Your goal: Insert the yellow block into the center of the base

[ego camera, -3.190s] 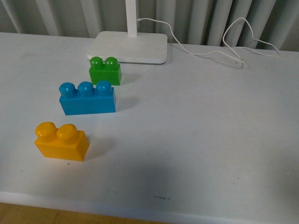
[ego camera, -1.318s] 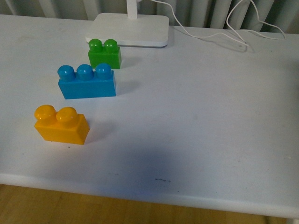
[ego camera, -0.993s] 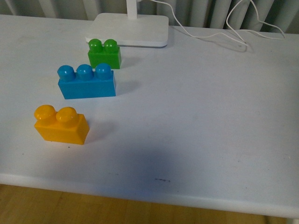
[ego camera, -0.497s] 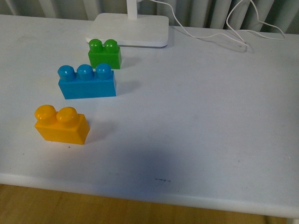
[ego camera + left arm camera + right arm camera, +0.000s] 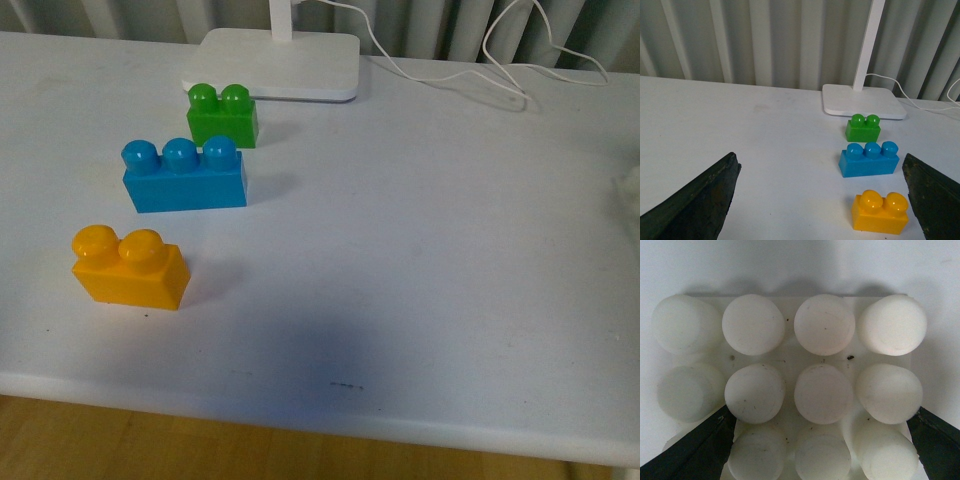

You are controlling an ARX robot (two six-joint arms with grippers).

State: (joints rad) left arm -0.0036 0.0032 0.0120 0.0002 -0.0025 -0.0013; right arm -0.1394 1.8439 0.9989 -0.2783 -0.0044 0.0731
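On the white table (image 5: 430, 260), near the front edge and over on the left, the yellow block (image 5: 130, 270), flat down with both bumps up. Not picked up yet. Just behind it the blue brick (image 5: 185, 178), then the green brick (image 5: 222, 115), close to the lamp base (image 5: 272, 65).

Back from the bricks, the left gripper (image 5: 820, 165), with its fingers (image 5: 695, 200) wide apart and holding nothing. Right over the white base (image 5: 790, 357), the right gripper (image 5: 821, 412), fingers (image 5: 935, 442) apart too, one at each side. Hard to tell if touching it. No clear sight of the white base in the front view, only a blurry pale bit (image 5: 630, 190) at the right edge, so probably well apart from the yellow block.

Things to watch for:
- Could bump the blue brick when reaching, with so little room behind the yellow block.
- Could slip off if grabbed by the round bumps.
- Could land one row off and miss the middle four bumps.
- Could shove the white base sideways when pressing down, if not held.
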